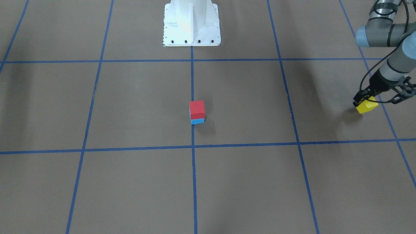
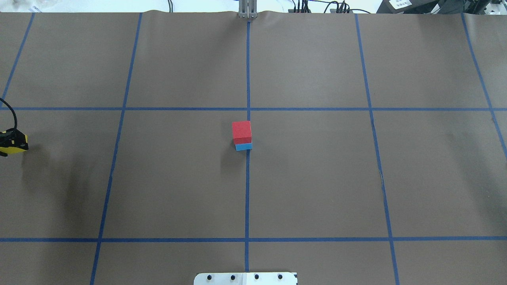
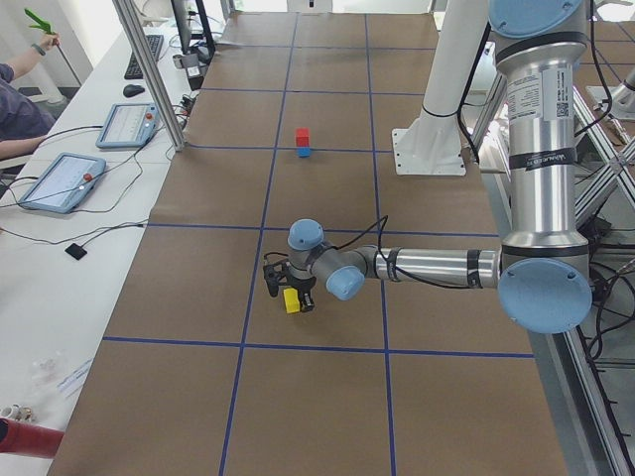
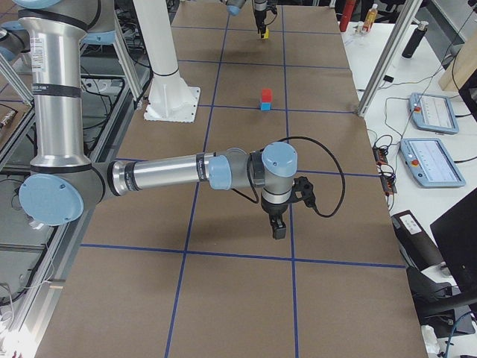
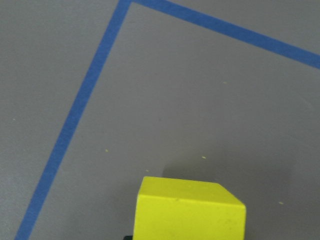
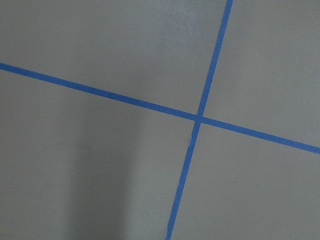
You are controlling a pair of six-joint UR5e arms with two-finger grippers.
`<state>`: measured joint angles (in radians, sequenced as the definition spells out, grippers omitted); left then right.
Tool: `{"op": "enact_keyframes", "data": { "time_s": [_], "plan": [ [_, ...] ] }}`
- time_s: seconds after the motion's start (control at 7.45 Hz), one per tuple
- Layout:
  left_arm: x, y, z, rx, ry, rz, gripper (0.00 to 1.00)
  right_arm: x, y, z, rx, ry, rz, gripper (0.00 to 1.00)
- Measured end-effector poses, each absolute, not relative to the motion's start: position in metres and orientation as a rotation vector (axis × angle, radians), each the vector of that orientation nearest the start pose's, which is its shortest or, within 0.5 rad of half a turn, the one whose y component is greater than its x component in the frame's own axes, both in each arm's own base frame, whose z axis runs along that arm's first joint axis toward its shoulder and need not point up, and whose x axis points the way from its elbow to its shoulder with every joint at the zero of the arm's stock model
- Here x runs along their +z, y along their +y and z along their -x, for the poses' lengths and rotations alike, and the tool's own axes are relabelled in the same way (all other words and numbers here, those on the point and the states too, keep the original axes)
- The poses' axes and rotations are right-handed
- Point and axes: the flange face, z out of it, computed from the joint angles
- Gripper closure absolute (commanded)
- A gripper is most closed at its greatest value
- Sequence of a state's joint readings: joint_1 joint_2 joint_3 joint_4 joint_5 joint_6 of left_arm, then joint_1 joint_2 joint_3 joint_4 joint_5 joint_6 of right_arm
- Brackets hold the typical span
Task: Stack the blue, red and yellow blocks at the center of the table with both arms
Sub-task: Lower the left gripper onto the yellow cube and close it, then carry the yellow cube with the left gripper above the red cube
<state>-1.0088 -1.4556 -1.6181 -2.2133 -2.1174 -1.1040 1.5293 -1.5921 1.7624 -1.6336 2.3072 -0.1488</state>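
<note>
A red block (image 1: 197, 109) sits on a blue block (image 1: 197, 121) at the table's centre, on the middle blue tape line; the pair also shows in the overhead view (image 2: 241, 130). My left gripper (image 1: 365, 102) is far out at my left side and is shut on a yellow block (image 1: 368, 107), held low over the table. The yellow block fills the bottom of the left wrist view (image 5: 190, 210). My right gripper (image 4: 279, 227) shows only in the exterior right view, hanging over bare table; I cannot tell if it is open or shut.
The white robot base (image 1: 191, 22) stands at the table's edge behind the stack. Blue tape lines (image 2: 247, 190) divide the brown table into squares. Tablets and cables lie on the operators' side bench (image 3: 60, 181).
</note>
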Motion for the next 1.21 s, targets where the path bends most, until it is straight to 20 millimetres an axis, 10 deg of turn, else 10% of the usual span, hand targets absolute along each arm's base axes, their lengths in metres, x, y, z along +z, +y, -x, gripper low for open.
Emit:
{"op": "enact_keyframes", "data": {
  "time_s": [0.4,0.94,1.21],
  "plan": [
    [0.508,-0.454,-0.221,-0.210,0.837,-0.064,1.00,0.587,-0.484,-0.046,-0.218,-0.732,-0.135,0.00],
    [0.227,-0.447,-0.380,-0.035,0.744,-0.056,1.00,0.592,-0.480,-0.048,-0.212,-0.737,-0.127,0.00],
    [0.138,-0.433,-0.456,-0.023,0.740,-0.021,1.00,0.593,-0.478,-0.048,-0.210,-0.742,-0.125,0.00]
  ]
}}
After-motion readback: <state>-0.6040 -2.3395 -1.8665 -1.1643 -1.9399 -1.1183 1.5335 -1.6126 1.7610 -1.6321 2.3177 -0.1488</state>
